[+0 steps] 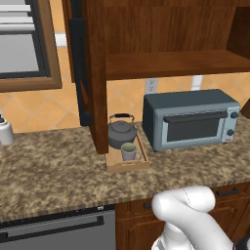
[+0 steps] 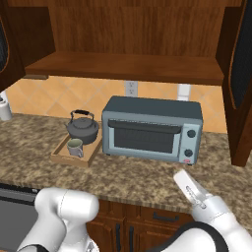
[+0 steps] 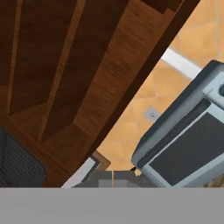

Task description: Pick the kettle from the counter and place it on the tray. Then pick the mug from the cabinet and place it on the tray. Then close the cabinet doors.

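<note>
The dark grey kettle [image 1: 121, 133] [image 2: 82, 129] stands at the back of the light wooden tray [image 1: 128, 164] [image 2: 60, 156] on the granite counter [image 1: 53, 171] [image 2: 133, 179]. The pale mug [image 1: 129, 152] [image 2: 75, 147] sits upright on the tray just in front of it. Above, the cabinet [image 1: 171, 62] [image 2: 128, 66] [image 3: 65, 65] stands open, its shelf bare. Both cabinet doors are swung out: the left one [image 1: 80, 63] [image 2: 5, 47], the right one [image 2: 240, 74]. My gripper [image 2: 181, 178] is low at the counter's front edge, right of the tray, shut and holding nothing, pointing up toward the cabinet.
A grey-blue toaster oven [image 1: 191, 120] [image 2: 152, 129] [image 3: 188, 144] stands on the counter right of the tray, under the shelf. A white bottle [image 1: 6, 132] [image 2: 4, 108] is at the far left. Drawers and a dishwasher [image 1: 53, 229] lie below the counter.
</note>
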Motion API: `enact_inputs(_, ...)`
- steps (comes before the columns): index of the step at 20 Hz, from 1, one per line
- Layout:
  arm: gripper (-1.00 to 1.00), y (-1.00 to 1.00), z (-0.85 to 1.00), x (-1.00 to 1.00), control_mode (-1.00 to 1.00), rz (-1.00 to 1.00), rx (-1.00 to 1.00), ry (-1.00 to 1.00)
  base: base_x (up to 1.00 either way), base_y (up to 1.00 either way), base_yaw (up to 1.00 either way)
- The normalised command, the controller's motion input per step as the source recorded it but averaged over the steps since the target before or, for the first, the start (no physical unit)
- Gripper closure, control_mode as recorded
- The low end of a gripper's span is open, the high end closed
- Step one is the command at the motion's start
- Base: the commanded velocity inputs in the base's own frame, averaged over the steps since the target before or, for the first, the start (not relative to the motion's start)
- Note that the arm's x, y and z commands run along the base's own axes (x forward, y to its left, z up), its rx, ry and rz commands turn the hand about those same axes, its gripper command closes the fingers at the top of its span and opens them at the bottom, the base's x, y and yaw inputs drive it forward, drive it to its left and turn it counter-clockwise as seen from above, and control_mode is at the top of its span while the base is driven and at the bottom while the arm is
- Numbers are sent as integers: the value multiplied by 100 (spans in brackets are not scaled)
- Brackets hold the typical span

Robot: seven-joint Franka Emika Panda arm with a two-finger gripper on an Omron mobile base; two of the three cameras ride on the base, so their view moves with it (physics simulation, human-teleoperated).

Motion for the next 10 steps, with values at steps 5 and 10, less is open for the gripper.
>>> enact_inputs(5, 100, -45, 8, 0, -100, 0, 7, 0, 0, 0, 0)
enact_inputs(10, 100, -35, 2, 0, -100, 0, 1, 0, 0, 0, 0)
